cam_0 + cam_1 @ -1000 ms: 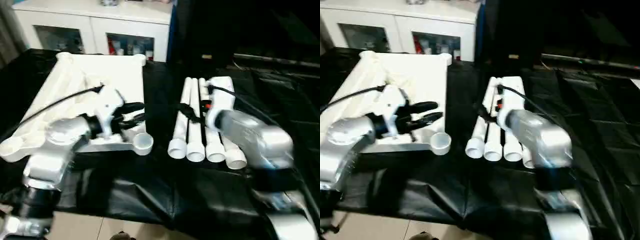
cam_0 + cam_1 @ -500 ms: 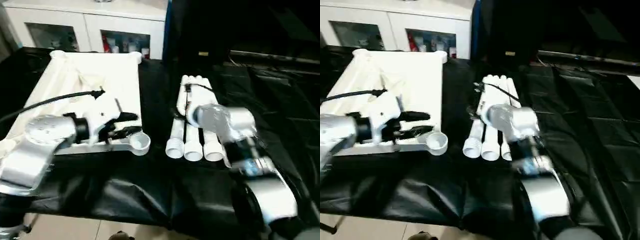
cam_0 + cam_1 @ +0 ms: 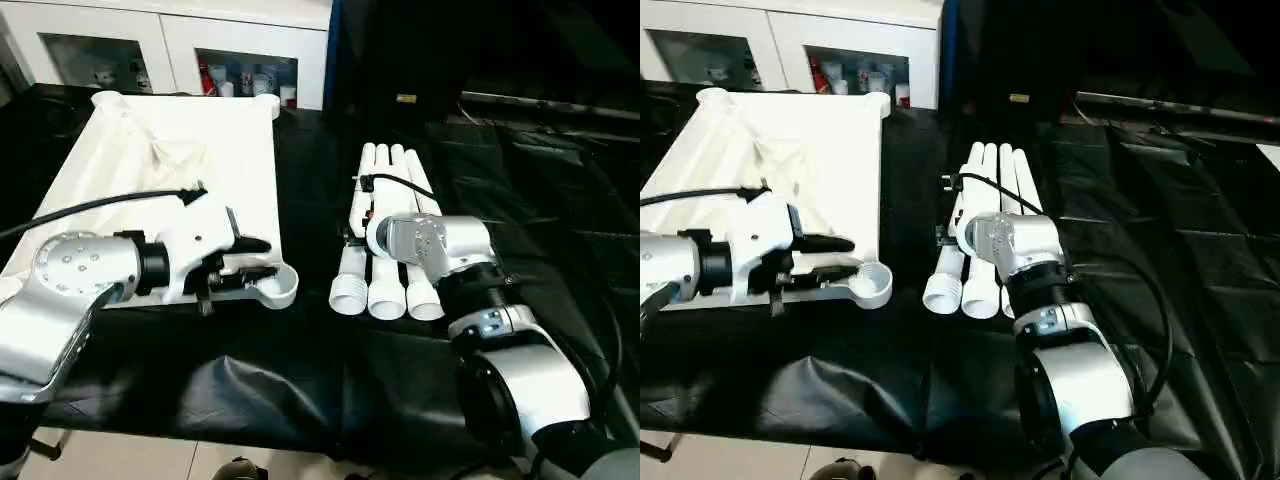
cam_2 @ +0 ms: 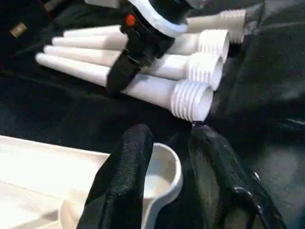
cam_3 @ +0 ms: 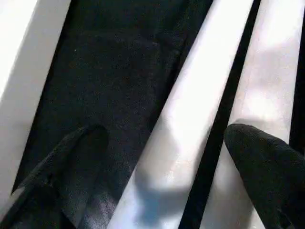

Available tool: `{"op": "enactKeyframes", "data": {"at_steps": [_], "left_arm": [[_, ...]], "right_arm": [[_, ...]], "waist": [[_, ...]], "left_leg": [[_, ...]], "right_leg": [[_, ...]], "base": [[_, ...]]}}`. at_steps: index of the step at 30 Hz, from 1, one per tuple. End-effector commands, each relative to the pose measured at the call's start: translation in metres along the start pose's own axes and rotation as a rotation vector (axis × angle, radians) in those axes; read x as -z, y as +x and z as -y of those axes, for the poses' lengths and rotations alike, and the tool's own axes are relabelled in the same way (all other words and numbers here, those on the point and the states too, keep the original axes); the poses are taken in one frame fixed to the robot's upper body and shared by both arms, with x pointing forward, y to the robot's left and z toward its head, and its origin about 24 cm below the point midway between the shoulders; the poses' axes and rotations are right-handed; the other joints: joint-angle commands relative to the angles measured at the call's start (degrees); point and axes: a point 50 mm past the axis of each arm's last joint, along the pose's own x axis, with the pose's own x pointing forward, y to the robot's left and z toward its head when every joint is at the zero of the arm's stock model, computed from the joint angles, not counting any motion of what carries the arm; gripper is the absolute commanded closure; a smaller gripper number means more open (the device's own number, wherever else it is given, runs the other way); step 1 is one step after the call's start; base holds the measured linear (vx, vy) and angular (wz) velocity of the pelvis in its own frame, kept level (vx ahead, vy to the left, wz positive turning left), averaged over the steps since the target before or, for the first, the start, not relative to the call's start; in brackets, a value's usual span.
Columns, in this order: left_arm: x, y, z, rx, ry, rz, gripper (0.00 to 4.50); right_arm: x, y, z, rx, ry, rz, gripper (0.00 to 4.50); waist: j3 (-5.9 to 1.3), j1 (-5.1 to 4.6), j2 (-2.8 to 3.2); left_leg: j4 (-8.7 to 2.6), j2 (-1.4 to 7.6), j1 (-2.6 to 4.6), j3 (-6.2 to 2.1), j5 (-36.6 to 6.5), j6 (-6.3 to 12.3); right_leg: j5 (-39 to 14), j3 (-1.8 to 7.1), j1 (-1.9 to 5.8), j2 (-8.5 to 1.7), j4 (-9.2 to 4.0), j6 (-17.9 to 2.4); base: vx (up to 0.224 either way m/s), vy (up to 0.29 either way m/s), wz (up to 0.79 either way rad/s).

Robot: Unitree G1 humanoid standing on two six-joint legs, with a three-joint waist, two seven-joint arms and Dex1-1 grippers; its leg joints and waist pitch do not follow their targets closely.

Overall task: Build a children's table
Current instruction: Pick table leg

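Leftmost, one white tabletop (image 3: 190, 160) lies underside-up on the black-covered counter (image 3: 300, 370), two round corner sockets at its far edge and one (image 3: 277, 287) at its near right corner. The left pincer (image 3: 262, 258) hangs partly open astride that near socket's rim, gripping nothing. To the right, four white legs (image 3: 385, 240) lie side by side, threaded ends nearest the robot. Over them the right pincer (image 5: 162, 157) gapes wide, one finger (image 5: 267, 157) on either side of a single leg, empty.
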Motion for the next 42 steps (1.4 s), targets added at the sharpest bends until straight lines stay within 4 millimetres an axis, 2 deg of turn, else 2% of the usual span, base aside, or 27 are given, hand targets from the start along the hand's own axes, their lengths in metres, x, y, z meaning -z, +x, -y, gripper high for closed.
{"op": "enactKeyframes", "data": {"at_steps": [1,9,14,16,23,24,28,29,32,38,42], "left_arm": [[-0.002,0.003,0.007,0.040,0.014,-0.006,2.86],[-0.003,0.002,0.010,0.049,0.012,-0.014,2.86],[-0.002,0.002,0.013,0.055,0.011,-0.020,2.86],[-0.003,0.002,0.013,0.056,0.011,-0.020,2.86],[-0.004,0.001,0.014,0.056,0.012,-0.026,2.86],[-0.004,0.001,0.014,0.056,0.013,-0.027,2.86],[-0.004,0.000,0.015,0.059,0.013,-0.030,2.86],[-0.004,0.000,0.015,0.059,0.013,-0.030,2.86],[-0.004,0.000,0.015,0.061,0.015,-0.032,2.86],[-0.004,-0.001,0.014,0.061,0.019,-0.035,2.86],[-0.004,-0.001,0.014,0.062,0.020,-0.037,2.86]], "right_arm": [[0.004,0.002,0.001,-0.001,0.021,-0.026,0.08],[0.006,0.006,0.000,-0.019,0.003,-0.035,0.08],[0.013,0.008,-0.002,-0.018,-0.021,-0.085,0.08],[0.014,0.009,-0.002,-0.018,-0.028,-0.099,0.08],[0.025,0.013,-0.002,-0.020,-0.037,-0.159,0.08],[0.026,0.013,-0.002,-0.019,-0.037,-0.164,0.32],[0.028,0.014,0.000,-0.008,-0.029,-0.180,0.59],[0.028,0.014,0.000,-0.007,-0.027,-0.181,0.83],[0.028,0.014,0.001,-0.007,-0.016,-0.182,0.92],[0.028,0.015,0.003,-0.006,0.009,-0.184,1.50],[0.029,0.015,0.004,-0.001,0.016,-0.186,1.70]], "waist": [[-3.00,-0.33,1.29],[-2.81,-0.42,1.01],[-2.88,-0.55,1.05],[-2.77,-0.66,0.82],[-2.64,-0.95,0.66],[-2.62,-0.97,0.70],[-2.54,-1.06,0.66],[-2.53,-1.08,0.69],[-2.46,-1.07,0.75],[-2.37,-1.12,0.78],[-2.34,-1.18,0.82]], "left_leg": [[-5.06,5.68,1.17,-2.35,-12.0,-4.71],[-5.14,5.70,1.14,-2.37,-13.3,-4.83],[-5.18,5.79,1.17,-2.40,-12.9,-4.95],[-5.22,5.79,1.00,-2.37,-12.8,-4.94],[-5.21,5.85,0.95,-2.45,-13.0,-4.82],[-5.21,5.84,0.97,-2.45,-13.2,-4.85],[-5.22,5.84,0.96,-2.47,-13.5,-4.94],[-5.24,5.86,1.00,-2.47,-13.7,-4.95],[-5.26,5.86,0.99,-2.46,-13.7,-5.01],[-5.32,5.87,1.04,-2.51,-14.8,-5.17],[-5.37,5.88,1.11,-2.54,-15.5,-5.39]], "right_leg": [[-12.1,5.09,2.35,-6.63,-4.01,-9.0],[-14.8,5.16,2.28,-6.82,-4.29,-8.8],[-13.8,5.09,2.22,-6.67,-4.10,-9.1],[-13.8,5.15,2.33,-6.77,-4.17,-9.3],[-14.9,5.15,2.33,-6.89,-4.23,-9.5],[-15.2,5.17,2.29,-6.90,-4.27,-9.5],[-15.8,5.18,2.20,-6.92,-4.33,-9.4],[-15.8,5.20,2.17,-6.92,-4.31,-9.4],[-15.3,5.23,2.16,-6.89,-4.31,-9.5],[-16.5,5.25,2.06,-6.94,-4.44,-9.3],[-17.2,5.24,1.94,-6.91,-4.50,-9.2]], "base": [[0.000,0.000,0.00],[0.000,0.000,0.00],[0.000,0.000,0.00],[0.000,0.000,0.00],[0.000,0.000,0.00],[0.000,0.000,0.00],[0.000,0.000,0.00],[0.000,0.000,0.00],[0.000,0.000,0.00],[0.000,0.000,0.00],[0.000,0.000,0.00]]}}
